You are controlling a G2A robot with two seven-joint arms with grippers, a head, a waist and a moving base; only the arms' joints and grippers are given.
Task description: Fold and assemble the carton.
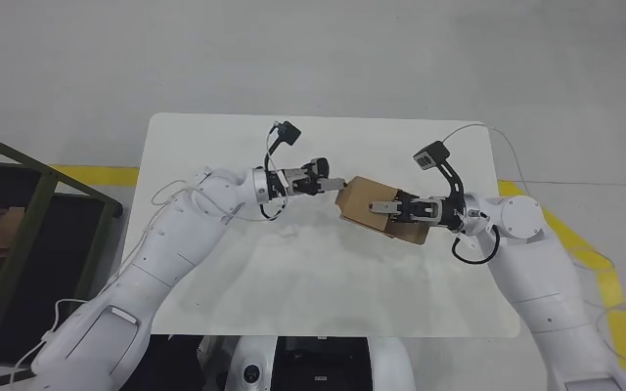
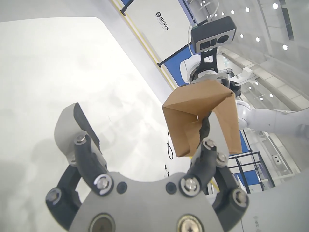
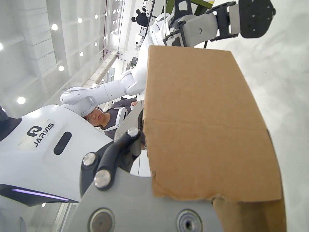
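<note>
A brown carton [image 1: 377, 207], partly folded, is over the middle of the white table [image 1: 245, 274]. My right gripper [image 1: 384, 207] comes in from the right and is shut on its wall. One of its fingers [image 3: 132, 125] lies along the cardboard [image 3: 205, 121], and the other is hidden behind it. My left gripper [image 1: 335, 184] is at the carton's left end and open wide. One left finger [image 2: 207, 126] rests against an inner flap of the carton [image 2: 190, 107], while the other finger [image 2: 79, 119] stands free. The free left pad [image 3: 256, 13] also shows beyond the carton.
A dark green frame cart [image 1: 39, 215] stands on the floor left of the table. Yellow floor tape [image 1: 98, 176] shows to the left and right of the table. Bare tabletop lies in front of and behind both arms.
</note>
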